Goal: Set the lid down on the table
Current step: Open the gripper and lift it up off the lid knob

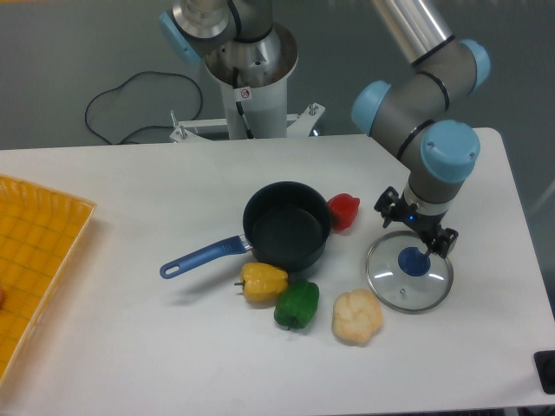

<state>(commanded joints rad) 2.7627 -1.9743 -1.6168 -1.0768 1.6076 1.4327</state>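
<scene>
The lid, clear glass with a thin metal rim and a blue centre knob, lies on the white table at the right, seemingly flat. My gripper points straight down over the knob, its dark fingertips spread wide above the lid. The fingers are open and stand apart from the knob.
A dark saucepan with a blue handle stands mid-table, lidless. Around it lie a red pepper, a yellow pepper, a green pepper and a cauliflower close to the lid's left. A yellow-orange gridded tray sits at the left edge.
</scene>
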